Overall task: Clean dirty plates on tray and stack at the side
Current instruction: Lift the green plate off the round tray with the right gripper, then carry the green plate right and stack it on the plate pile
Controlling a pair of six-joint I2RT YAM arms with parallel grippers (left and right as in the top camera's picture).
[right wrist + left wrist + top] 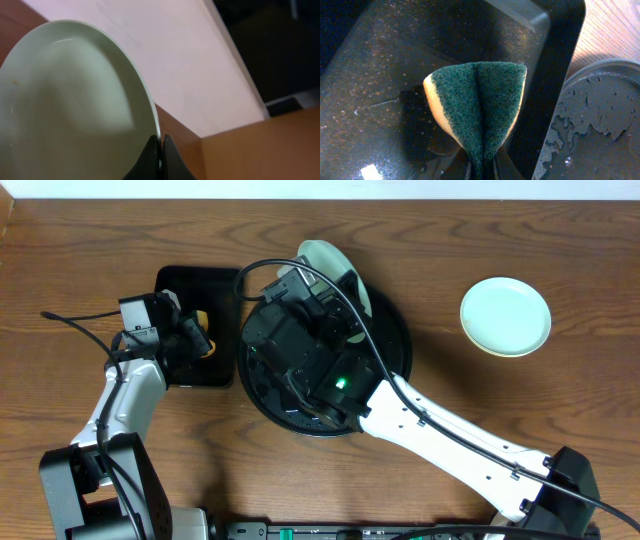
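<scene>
right gripper (161, 150): closed on the rim of the held plate (75, 110), fingertips pinching just the edge.
held plate: pale mint, glossy, lifted and tilted on edge over the far rim of the round tray (395, 345). its face looks mostly clean in the right wrist view, with a faint brownish fleck near the left edge. i cannot tell whether the back is soiled.
left gripper (483, 169): clamped on a folded sponge (477, 100), green scouring side outward and yellow foam showing at the edge. it hangs over the small rectangular tray (380, 75).
step in hand: judged as putting the sponge back in the rectangular tray and taking the scrubbed plate to the side plate.
doing it well: the rim pinch is thin, so hold the plate steady on the way to the side plate so it does not pivot out. let the sponge go in the rectangular tray.
round tray: glossy black and wet in patches, just beside the rectangular tray. the right arm covers most of it, so any plate under it is hidden.
side plate (505, 317): pale mint, flat on the table (80, 240), well apart to the right, looking clean. no yellow plate shows.
</scene>
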